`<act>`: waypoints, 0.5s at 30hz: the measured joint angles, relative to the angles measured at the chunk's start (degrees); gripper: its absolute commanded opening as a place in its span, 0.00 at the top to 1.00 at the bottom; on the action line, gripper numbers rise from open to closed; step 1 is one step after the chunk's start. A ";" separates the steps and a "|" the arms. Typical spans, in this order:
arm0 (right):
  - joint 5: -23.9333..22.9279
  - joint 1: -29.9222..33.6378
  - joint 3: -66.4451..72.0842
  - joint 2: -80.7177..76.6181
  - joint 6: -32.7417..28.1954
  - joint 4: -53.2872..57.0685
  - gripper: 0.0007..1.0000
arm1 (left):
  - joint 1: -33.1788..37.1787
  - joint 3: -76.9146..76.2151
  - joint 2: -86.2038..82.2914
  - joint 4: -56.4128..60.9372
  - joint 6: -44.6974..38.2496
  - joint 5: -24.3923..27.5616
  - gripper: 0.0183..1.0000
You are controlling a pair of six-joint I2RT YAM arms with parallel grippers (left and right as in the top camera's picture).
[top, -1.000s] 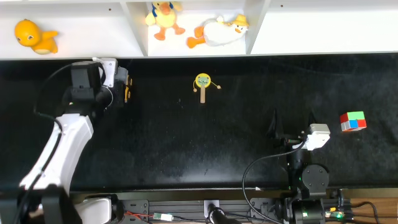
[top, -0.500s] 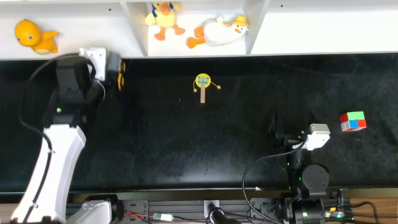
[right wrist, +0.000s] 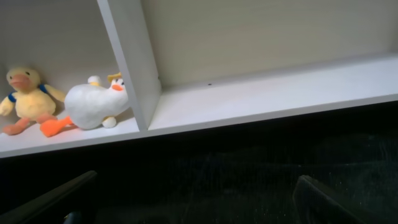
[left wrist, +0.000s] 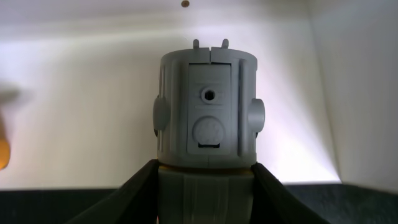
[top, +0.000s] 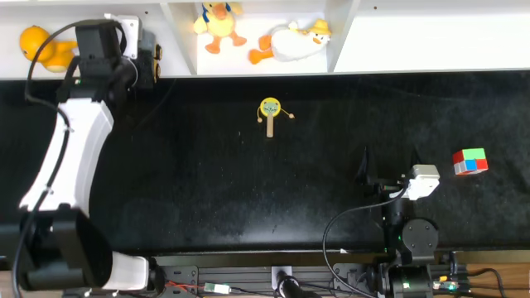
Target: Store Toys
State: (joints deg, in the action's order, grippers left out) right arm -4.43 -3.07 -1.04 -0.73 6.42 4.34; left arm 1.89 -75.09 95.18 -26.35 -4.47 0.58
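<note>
L gripper [left wrist: 204, 167] is clamped on the grey toy [left wrist: 208, 106]: one finger each side of its lower body, rounded head sticking out past the tips. Toy's long axis runs in line w/ the fingers, so it points straight ahead of the jaws.

Dead ahead and close is the shelf's left bay [left wrist: 74, 118]; its white floor and back wall lie just beyond the toy's head. Top view puts the jaws about at the bay's front lip. Can't tell if the toy touches the bay floor.

In the same bay the orange duck [top: 37, 45] sits off the jaws' left flank, apart from the toy. The divider wall [left wrist: 348, 93] is off the right flank, nearer. So the free gap is fwd, btw those two. I'd judge a straight push ahead, then release, w/ the divider the likelier thing to clip.

R gripper [top: 389, 165] sits raised near its base, fingers apart, nothing in them. On the mat [top: 207, 182], not yet stored: rattle [top: 270, 110] and cube [top: 469, 161]. Cube is far nearer the R jaws; rattle is roughly btw both arms.
</note>
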 measured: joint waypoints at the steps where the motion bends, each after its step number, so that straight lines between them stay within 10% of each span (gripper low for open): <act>1: 0.00 0.00 0.00 0.00 0.00 0.00 0.00 | 0.13 -0.26 0.55 0.24 0.02 0.02 0.59; 3: 0.00 0.00 0.00 0.00 0.02 0.04 0.01 | 0.52 -0.81 1.16 0.55 -0.02 0.02 0.40; 5: 0.00 0.00 0.00 0.00 0.00 0.02 0.00 | 0.90 -1.07 1.53 0.63 -0.22 -0.04 0.01; 15: 0.00 0.00 0.00 0.00 0.02 0.00 0.00 | 1.60 -0.39 1.20 0.07 0.00 -0.24 0.00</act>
State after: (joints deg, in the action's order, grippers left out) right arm -4.43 -3.07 -1.04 -0.73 6.44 4.34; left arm 3.49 -75.48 96.38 -26.28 -4.47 0.34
